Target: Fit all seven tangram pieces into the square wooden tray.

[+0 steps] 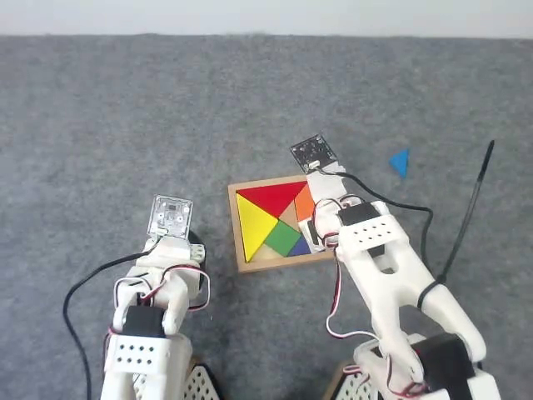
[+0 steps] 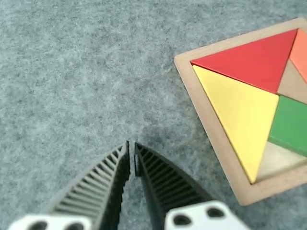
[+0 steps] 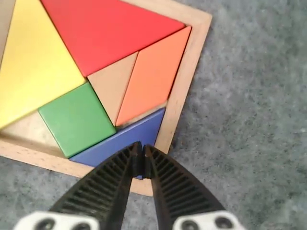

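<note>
The square wooden tray (image 1: 275, 263) lies mid-table and holds a red triangle (image 1: 271, 198), a yellow triangle (image 1: 254, 223), a green square (image 1: 283, 239), an orange parallelogram (image 3: 153, 72) and a dark blue triangle (image 3: 122, 141). Bare wood shows between the pieces in two spots. A small light blue triangle (image 1: 400, 162) lies alone on the mat, far right of the tray. My right gripper (image 3: 142, 154) is shut, its tips over the dark blue triangle by the tray rim (image 3: 186, 72). My left gripper (image 2: 132, 149) is shut above bare mat, left of the tray (image 2: 210, 120).
A grey felt mat (image 1: 125, 125) covers the table. The right arm (image 1: 375, 242) overhangs the tray's right edge, with a black cable (image 1: 470, 200) curving beside it. The left arm (image 1: 158, 292) stands at the front left.
</note>
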Controlling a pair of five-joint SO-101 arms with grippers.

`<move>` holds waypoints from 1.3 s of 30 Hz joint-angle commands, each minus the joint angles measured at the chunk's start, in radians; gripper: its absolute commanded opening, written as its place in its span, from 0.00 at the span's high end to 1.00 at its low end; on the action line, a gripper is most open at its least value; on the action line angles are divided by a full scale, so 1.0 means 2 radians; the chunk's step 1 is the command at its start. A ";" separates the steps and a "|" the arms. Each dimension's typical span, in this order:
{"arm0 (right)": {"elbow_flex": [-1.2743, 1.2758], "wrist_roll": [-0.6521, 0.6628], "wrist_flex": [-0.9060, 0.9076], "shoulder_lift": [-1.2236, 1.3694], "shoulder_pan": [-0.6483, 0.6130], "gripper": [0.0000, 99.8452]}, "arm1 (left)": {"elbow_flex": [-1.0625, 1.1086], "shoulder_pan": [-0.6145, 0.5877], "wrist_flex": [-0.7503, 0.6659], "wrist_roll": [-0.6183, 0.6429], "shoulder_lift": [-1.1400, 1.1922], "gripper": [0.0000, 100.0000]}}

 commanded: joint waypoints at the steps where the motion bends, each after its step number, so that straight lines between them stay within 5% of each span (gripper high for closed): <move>1: -0.003 0.004 0.000 -0.021 0.007 0.99 | -0.004 -0.002 0.001 0.003 -0.006 0.99; 26: -0.003 0.006 0.002 -0.026 0.010 0.99 | -0.004 -0.002 0.001 0.003 -0.006 0.99; 39: -0.078 0.009 0.000 -0.020 0.201 0.99 | -0.004 -0.002 0.001 0.003 -0.006 0.99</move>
